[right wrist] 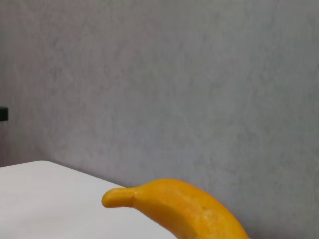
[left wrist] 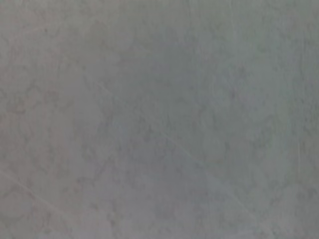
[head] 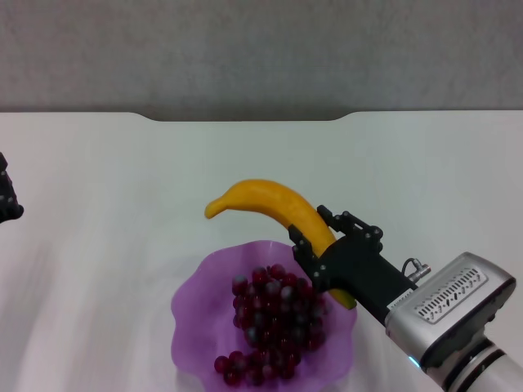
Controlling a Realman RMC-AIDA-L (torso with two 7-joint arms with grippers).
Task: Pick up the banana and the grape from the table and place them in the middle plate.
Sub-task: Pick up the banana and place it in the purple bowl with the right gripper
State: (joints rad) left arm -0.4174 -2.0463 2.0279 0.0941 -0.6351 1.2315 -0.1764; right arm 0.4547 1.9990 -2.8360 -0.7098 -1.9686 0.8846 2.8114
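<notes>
The banana (head: pixel 274 204) runs from near-right to far-left, its free end pointing left over the table (head: pixel 106 180), just beyond the far rim of the middle plate (head: pixel 192 298). The right gripper (head: pixel 319 241) clamps its near-right part, one finger on each side. The grape (head: pixel 274 322) bunch lies inside the plate. The left gripper (head: pixel 6 200) sits at the left edge; I cannot tell its finger state.
</notes>
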